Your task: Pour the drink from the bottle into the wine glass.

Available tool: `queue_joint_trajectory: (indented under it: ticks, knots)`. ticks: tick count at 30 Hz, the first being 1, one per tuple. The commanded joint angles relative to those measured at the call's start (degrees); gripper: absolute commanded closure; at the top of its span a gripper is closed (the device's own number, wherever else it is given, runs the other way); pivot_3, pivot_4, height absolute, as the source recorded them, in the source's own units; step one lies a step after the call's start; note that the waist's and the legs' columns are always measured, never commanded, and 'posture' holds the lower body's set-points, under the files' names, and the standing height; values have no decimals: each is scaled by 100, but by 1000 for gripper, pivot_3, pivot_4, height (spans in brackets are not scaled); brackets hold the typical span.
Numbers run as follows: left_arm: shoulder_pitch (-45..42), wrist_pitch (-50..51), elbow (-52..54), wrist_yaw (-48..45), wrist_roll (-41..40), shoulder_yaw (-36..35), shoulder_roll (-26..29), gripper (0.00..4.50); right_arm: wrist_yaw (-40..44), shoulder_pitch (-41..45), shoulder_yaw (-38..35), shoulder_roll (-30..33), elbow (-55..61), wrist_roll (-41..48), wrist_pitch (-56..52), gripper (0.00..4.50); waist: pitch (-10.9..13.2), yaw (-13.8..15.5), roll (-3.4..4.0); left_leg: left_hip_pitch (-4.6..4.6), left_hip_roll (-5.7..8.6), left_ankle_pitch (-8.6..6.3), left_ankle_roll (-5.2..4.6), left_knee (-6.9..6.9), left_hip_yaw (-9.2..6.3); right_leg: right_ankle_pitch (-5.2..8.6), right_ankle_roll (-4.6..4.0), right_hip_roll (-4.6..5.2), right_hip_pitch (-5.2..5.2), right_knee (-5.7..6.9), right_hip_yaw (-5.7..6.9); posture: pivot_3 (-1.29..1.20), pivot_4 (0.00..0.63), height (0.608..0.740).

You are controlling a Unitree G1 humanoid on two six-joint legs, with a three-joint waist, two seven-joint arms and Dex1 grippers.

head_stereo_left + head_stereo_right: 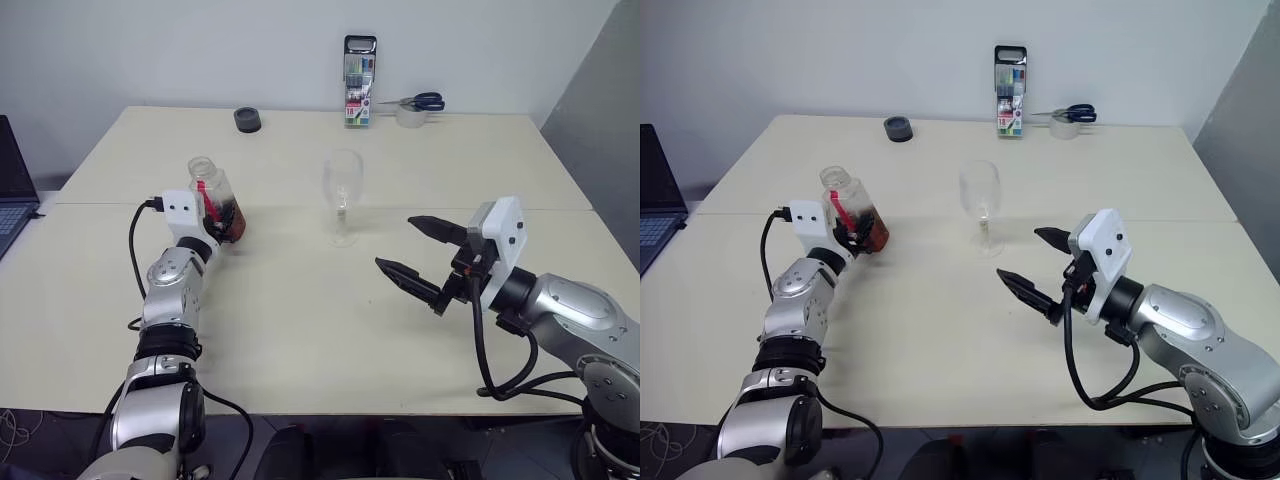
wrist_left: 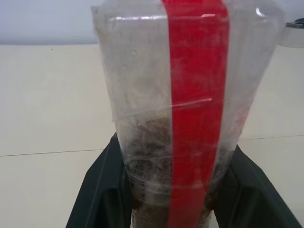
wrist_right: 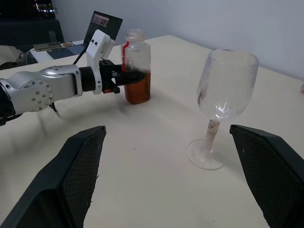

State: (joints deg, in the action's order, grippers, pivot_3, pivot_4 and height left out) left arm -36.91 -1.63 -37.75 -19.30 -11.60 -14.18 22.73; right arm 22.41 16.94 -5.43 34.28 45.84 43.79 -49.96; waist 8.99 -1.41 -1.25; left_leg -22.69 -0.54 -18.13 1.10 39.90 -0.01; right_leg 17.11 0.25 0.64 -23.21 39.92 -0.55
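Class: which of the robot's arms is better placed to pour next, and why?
Left. The left gripper is shut on the uncapped bottle; the right gripper hangs open, holding nothing, near the wine glass.

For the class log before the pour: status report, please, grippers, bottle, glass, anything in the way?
Left gripper shut on bottle, upright, uncapped. Right gripper open, holding nothing. Wine glass upright, apart from both. Nothing between bottle and glass.

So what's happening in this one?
The left gripper has closed on the bottle, which stands uncapped on the table with brown drink in its lower part. The wine glass stands empty to its right. The right gripper hovers open near the glass, holding nothing. No pouring yet.
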Motion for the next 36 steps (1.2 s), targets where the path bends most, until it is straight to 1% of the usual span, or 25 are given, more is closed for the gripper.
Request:
queue_joint_trajectory:
  ticks: [1, 3, 9, 14, 18, 27, 31, 36]
  knots:
    - [-324, -127, 233, 90, 257, 142, 193, 2810, -75, -6, -51, -55, -25, -216, 313, 0, 2, 1, -3, 0, 0, 0, 0, 0, 0, 0, 0, 0, 0, 0, 1, 0, 150, 740]
    - [-489, -248, 436, 15, 587, 406, 356, 2810, -180, 33, -9, -155, -162, -526, 567, 0, 8, 2, -14, -2, 0, 0, 0, 1, -2, 0, 0, 0, -1, 0, 3, 0, 150, 740]
    - [-900, -318, 730, -274, 898, 766, 632, 2810, -223, 156, 237, -421, -443, -1033, 1058, 0, 9, 2, -16, -12, 2, 9, 16, 2, -1, 0, 0, 1, -9, -3, 3, 0, 150, 740]
    - [-1246, -723, 778, -657, 1424, 1283, 977, 2810, -159, 404, 517, -767, -995, -1434, 1544, 0, 9, -8, -15, -9, 2, 10, 17, 3, 1, 0, 0, 0, -9, 0, 2, 0, 150, 740]
    - [-1588, -833, 660, -825, 1692, 1526, 1123, 2810, -35, 498, 611, -914, -1229, -1606, 1801, 0, 9, -6, -15, -13, 4, 10, 17, 3, 3, 0, 0, 1, -13, 0, 1, 0, 150, 740]
    - [-2178, -1242, 331, -1019, 2301, 2017, 1241, 2810, 202, 650, 679, -1053, -1475, -1778, 2152, 0, 9, -7, -15, -16, 4, 10, 17, 3, 3, 0, 0, 0, -16, 0, 2, 0, 150, 740]
    - [-2391, -1615, 11, -1006, 2734, 2340, 1358, 2810, 287, 601, 749, -1123, -1581, -1995, 2495, 0, 9, -13, -15, -17, 4, 10, 17, 3, 6, 0, 0, 0, -21, 3, -1, 0, 150, 740]
    - [-2719, -1971, -519, -889, 3085, 2546, 1376, 2810, 439, 415, 953, -1178, -1814, -2548, 3346, 0, 9, -11, -15, -21, 5, 10, 17, 4, 8, 0, 0, 0, -26, 2, -2, 0, 150, 740]
